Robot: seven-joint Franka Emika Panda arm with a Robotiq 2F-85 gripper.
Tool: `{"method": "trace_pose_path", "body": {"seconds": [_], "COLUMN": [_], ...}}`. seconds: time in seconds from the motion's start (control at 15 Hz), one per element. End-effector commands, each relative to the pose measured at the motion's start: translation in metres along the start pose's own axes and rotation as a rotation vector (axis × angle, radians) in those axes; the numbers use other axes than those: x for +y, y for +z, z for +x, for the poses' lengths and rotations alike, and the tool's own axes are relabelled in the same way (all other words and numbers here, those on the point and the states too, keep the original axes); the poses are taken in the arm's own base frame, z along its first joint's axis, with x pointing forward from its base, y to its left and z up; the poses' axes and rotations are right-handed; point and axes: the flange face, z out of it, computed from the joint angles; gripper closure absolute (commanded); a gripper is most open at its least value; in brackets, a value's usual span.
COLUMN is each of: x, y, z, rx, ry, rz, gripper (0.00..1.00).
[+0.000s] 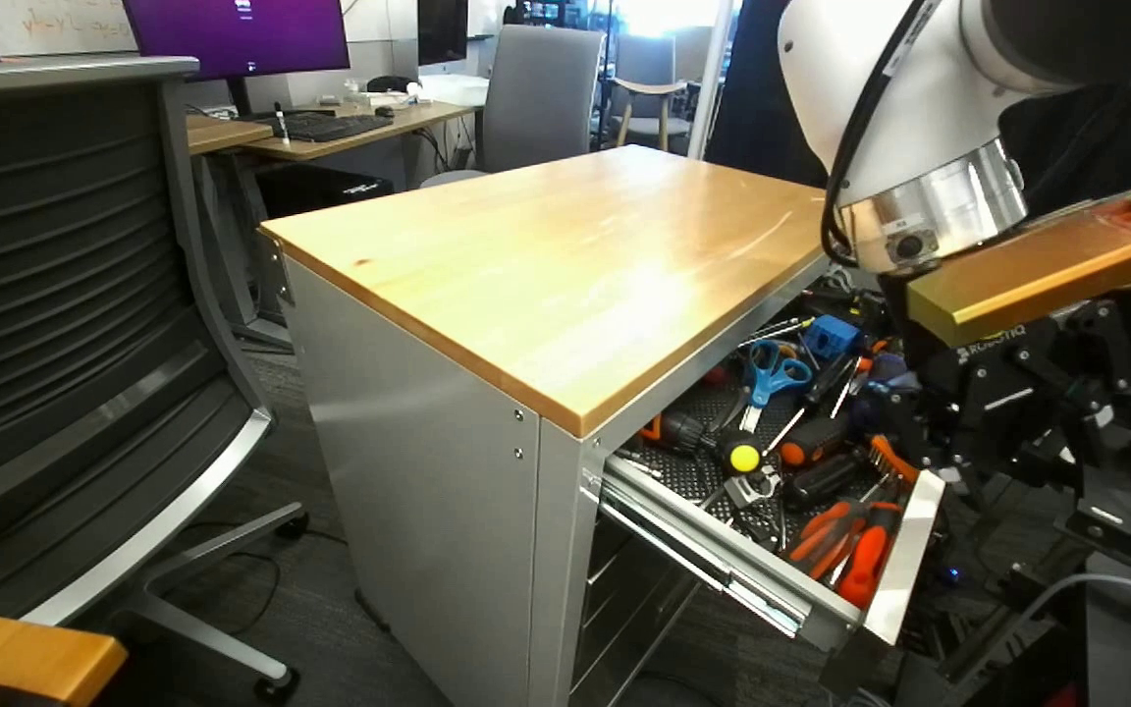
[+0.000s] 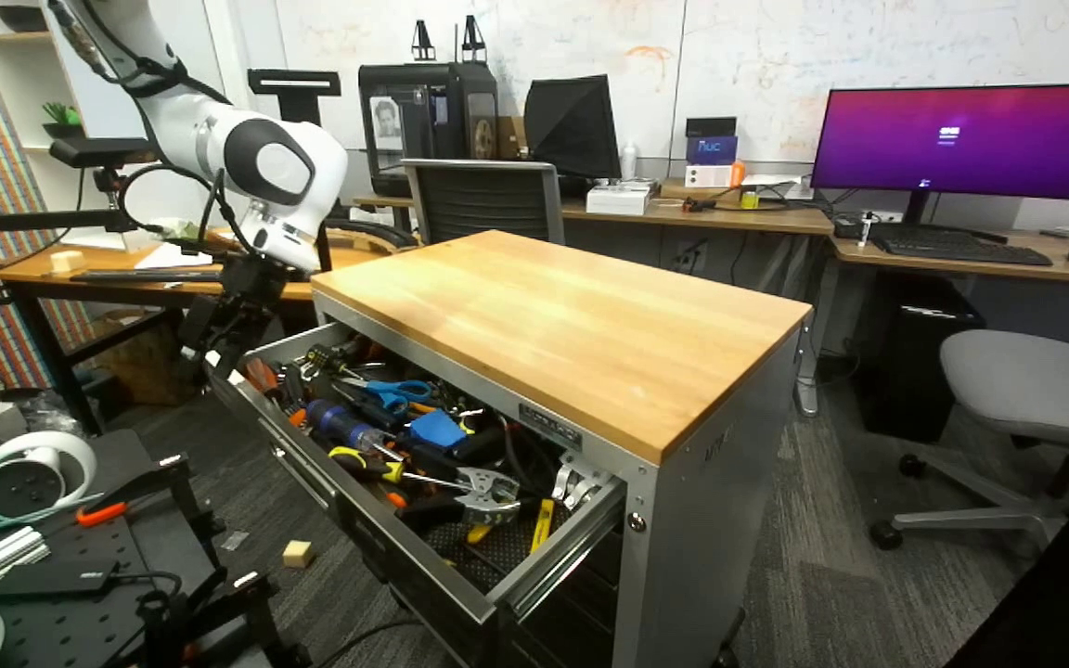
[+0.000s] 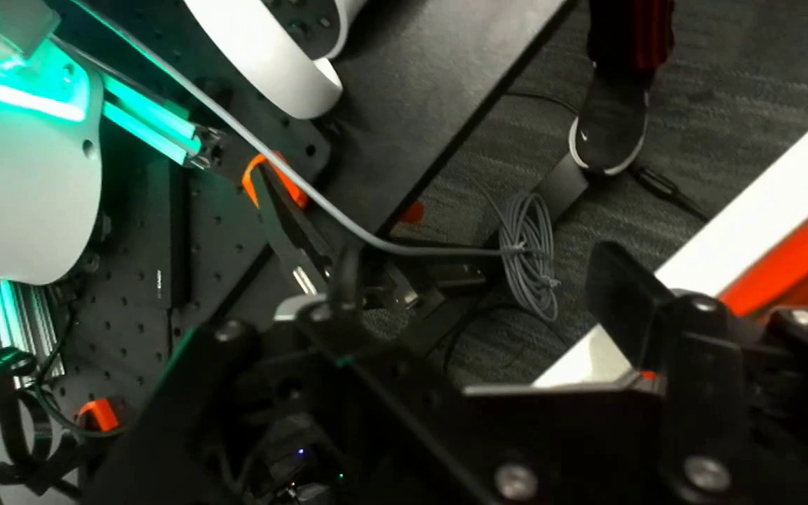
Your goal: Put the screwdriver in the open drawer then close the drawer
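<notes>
The drawer (image 1: 904, 565) is pulled out and full of tools; its front rim also shows in an exterior view (image 2: 386, 529) and as a pale strip in the wrist view (image 3: 776, 189). Inside lie a yellow-and-black screwdriver (image 2: 395, 471), a blue-handled screwdriver (image 2: 340, 425) and an orange-and-black handle (image 1: 811, 440). I cannot tell which screwdriver the task means. My gripper (image 3: 485, 291) is open with nothing between its fingers. It is at the drawer's front in both exterior views (image 1: 1007, 462) (image 2: 205, 357). One finger overlaps the front rim in the wrist view; contact is unclear.
The wooden cabinet top (image 1: 565, 265) stands above the drawer. Blue scissors (image 1: 772, 373) and pliers (image 1: 826, 535) lie inside. A black perforated platform (image 2: 52, 603) carries clamps and a white ring. A person's shoe (image 3: 607, 126) and coiled grey cable (image 3: 530, 256) are near the floor.
</notes>
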Motion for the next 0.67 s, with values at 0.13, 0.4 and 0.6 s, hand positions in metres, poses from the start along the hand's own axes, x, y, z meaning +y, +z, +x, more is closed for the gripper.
{"method": "trace_pose_path", "body": {"seconds": [0.13,0.4,0.6], "x": [-0.01,-0.041,-0.069], "y": [0.019,0.022,0.012], "z": [-0.007,0.007,0.022], "rx": [-0.072,-0.047,0.046], "ry": [-0.239,-0.354,-0.361], "rz": [-0.093,-0.102,-0.117], "gripper": [0.67,0.95,1.0]}}
